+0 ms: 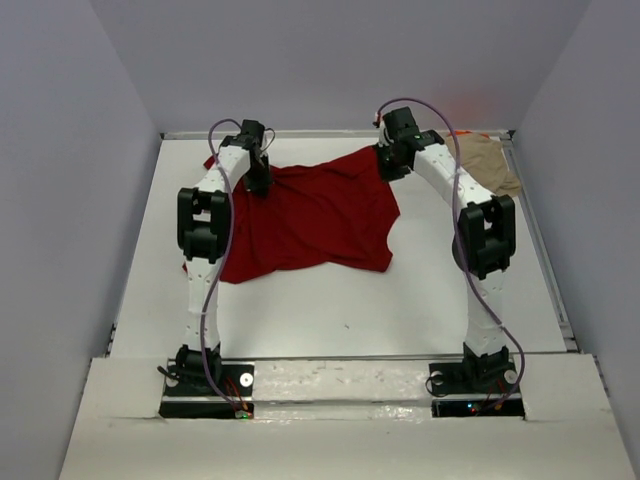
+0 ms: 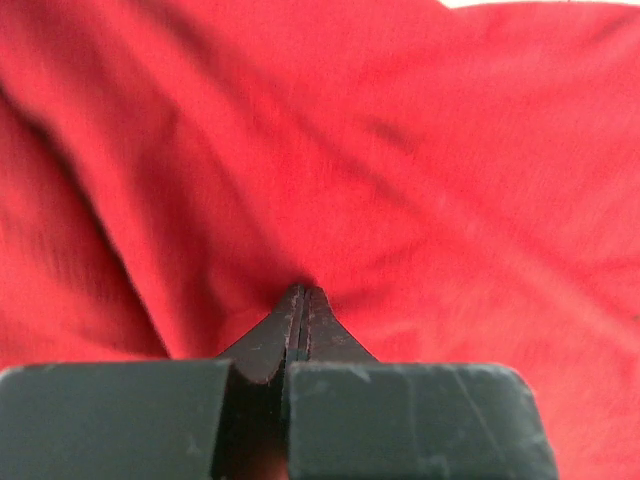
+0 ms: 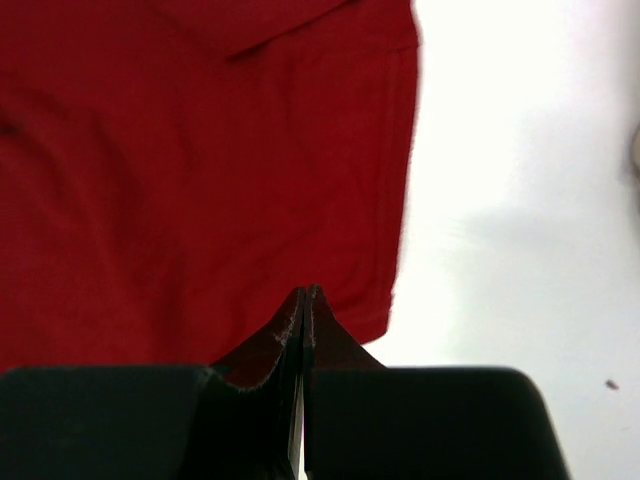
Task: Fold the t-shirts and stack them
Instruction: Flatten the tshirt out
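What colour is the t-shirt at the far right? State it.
Tan; the t-shirt shows best in the top external view.

Large t-shirt (image 1: 310, 225) centre table (image 1: 350, 310); second t-shirt (image 1: 492, 165) far-right.

The white surface (image 1: 350, 310) carries a dark red t-shirt (image 1: 310, 215), spread and rumpled from 10 o'clock across the middle toward 12 o'clock. A tan t-shirt (image 1: 490, 165) lies folded at 2 o'clock by the far right rim, apart from the red one.
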